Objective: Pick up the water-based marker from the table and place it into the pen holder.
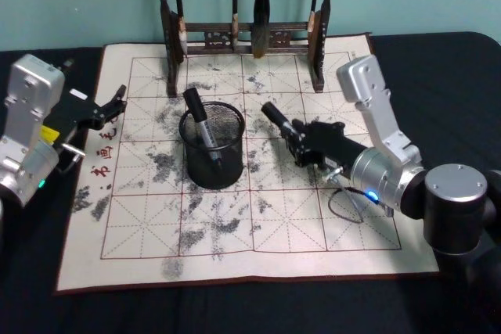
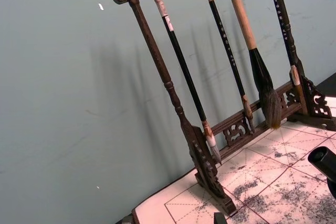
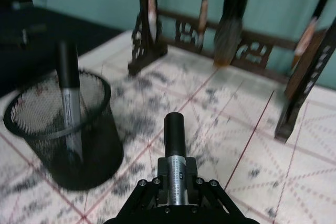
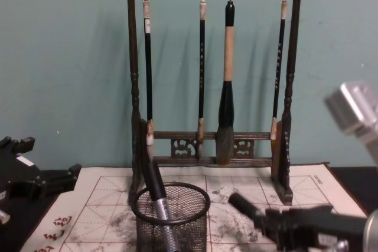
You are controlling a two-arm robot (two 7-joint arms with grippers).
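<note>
1. Nearest the robot, the right pincer (image 1: pixel 297 137) is closed around the silver barrel of a black-capped water-based marker (image 1: pixel 275 115). It holds the marker nearly level, cap end pointing away and toward the left. The marker looks clear of the cream calligraphy mat (image 1: pixel 274 224) with red grid lines that covers the black bench (image 1: pixel 438 60).
2. Just to the left of the cap stands the small round pen holder (image 1: pixel 215 170) of black wire mesh, upright on the mat. The held marker is near its rim but not over it. A second marker (image 1: pixel 200 119) of the same kind leans inside, against the far-left side.
3. The step in hand, as I judge it, is the carry: the pick-up is done, the placing is not.
4. The next move calls for shifting the marker left until it is above the opening. It then needs tipping toward upright, lowering into the free right side and releasing, without knocking the light cup or the leaning marker.
5. The left pincer (image 1: pixel 109 105) sits idle at the mat's left edge.
6. Farthest off, the tall dark wooden brush rack (image 1: pixel 243 37) stands along the mat's far edge, well apart from the path.
</note>
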